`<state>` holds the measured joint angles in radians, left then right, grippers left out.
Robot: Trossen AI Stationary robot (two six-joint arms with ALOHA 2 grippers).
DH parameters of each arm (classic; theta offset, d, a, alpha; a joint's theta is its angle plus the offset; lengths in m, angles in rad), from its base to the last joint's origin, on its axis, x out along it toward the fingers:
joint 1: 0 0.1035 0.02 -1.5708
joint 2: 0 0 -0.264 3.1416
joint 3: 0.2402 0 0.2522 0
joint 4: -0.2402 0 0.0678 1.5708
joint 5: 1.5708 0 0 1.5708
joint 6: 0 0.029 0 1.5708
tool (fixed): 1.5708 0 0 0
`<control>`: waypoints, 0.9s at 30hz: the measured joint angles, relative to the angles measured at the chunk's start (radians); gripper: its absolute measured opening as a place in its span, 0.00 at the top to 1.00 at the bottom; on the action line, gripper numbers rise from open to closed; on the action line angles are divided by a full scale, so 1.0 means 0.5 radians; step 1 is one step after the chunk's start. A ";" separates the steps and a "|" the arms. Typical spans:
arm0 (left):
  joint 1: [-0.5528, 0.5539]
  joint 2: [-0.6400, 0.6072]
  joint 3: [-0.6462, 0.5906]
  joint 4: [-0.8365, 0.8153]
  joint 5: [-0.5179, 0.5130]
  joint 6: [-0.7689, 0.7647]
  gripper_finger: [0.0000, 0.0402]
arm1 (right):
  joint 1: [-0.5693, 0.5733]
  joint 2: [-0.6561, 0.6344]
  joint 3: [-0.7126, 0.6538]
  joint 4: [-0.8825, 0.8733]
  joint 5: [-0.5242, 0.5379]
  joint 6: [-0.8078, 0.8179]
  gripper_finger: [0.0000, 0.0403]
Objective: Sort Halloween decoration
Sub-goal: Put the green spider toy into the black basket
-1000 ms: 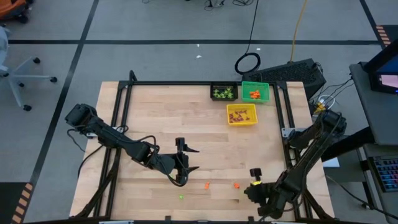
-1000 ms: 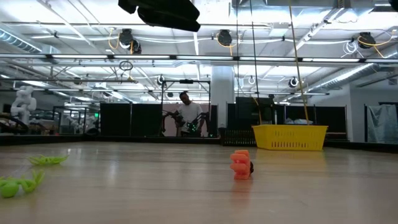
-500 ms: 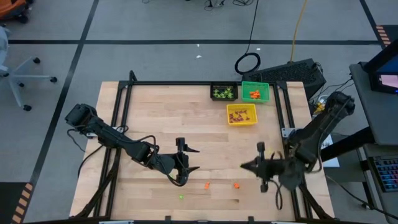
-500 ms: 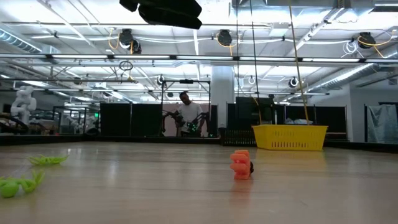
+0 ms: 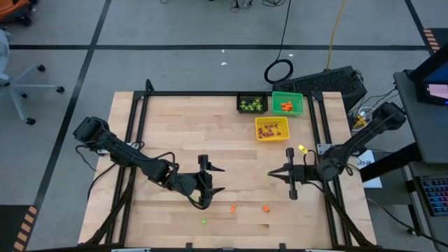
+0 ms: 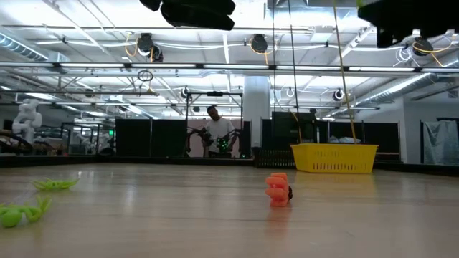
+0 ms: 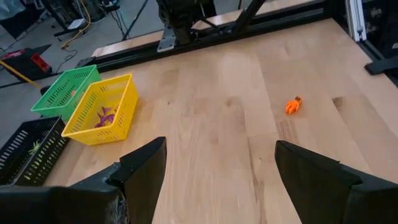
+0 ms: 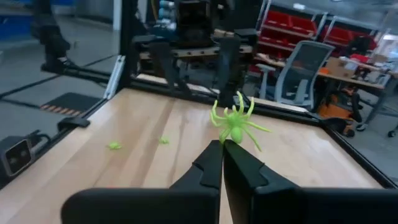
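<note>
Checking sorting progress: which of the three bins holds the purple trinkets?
The yellow bin: purple pieces lie in it, and it sits apart, nearer the table's middle. The black bin holds green ones, the green bin orange.

A grey floor [image 5: 175, 63] crossed by dark lines surrounds the pale wooden counter [image 5: 175, 133]. An office chair [image 5: 17, 80] stands well off to one side. Across the room, bright strip lights [image 6: 93, 50] hang from an open ceiling, dark partitions [image 6: 150, 137] line the back, and a person [image 6: 215, 132] stands there. Red shelving [image 8: 292, 28] stands behind another chair [image 8: 298, 68].

Light-green spider [image 8: 235, 125] in right hand [image 8: 222, 149]
</note>
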<state>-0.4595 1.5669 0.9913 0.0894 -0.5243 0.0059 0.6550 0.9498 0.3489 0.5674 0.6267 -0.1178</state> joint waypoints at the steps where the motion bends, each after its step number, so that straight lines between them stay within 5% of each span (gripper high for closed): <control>1: 0.001 0.000 0.000 0.012 0.000 0.000 0.26 | -0.017 0.010 -0.041 0.078 -0.006 -0.005 1.00; 10: 0.000 0.000 0.000 0.013 -0.001 0.001 0.26 | -0.081 0.157 -0.279 0.553 -0.007 0.061 1.00; 27: 0.000 0.000 0.000 0.014 -0.003 0.001 0.26 | -0.081 0.217 -0.280 0.594 -0.008 0.034 1.00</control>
<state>-0.4593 1.5669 0.9913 0.0963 -0.5259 0.0063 0.6144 1.0584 0.2089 0.8642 0.6228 -0.1010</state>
